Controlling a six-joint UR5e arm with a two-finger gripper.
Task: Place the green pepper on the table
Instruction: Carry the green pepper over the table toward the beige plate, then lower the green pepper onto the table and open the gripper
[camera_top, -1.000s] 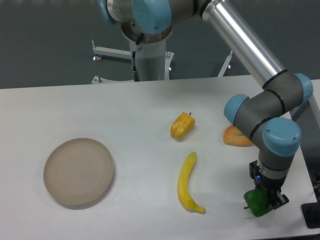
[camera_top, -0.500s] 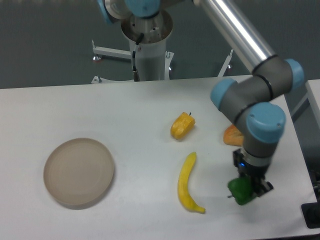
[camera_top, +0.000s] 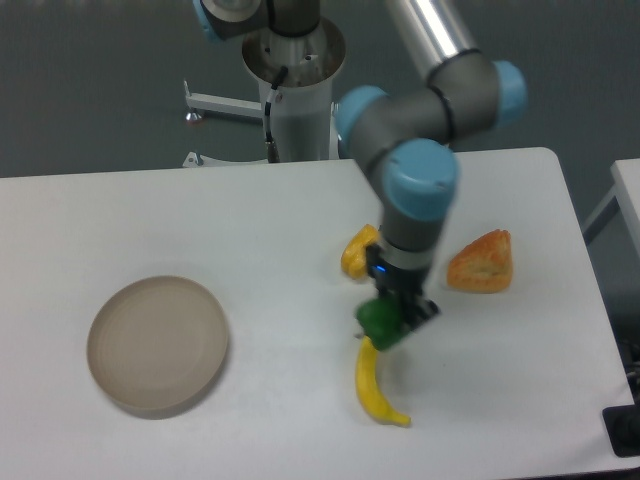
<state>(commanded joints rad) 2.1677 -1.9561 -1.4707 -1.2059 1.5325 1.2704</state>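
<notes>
We saw gripper (camera_top: 392, 322) pinching green pepper (camera_top: 380, 322) | above banana's (camera_top: 374, 383) top end | yellow pepper (camera_top: 356, 252) at 11 o'clock | plate (camera_top: 157, 344) at 9 o'clock on table (camera_top: 200, 220)

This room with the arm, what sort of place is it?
Probably a robotics lab: a robot arm's hand holds a green pepper over a bare white table set with toy-like food and a plate.

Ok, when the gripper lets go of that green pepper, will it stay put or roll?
The green pepper looks rounded and glossy, so it may rock or roll a little once released. It hangs in the gripper right over the banana's top end; set down there, it would likely tip off sideways.
</notes>
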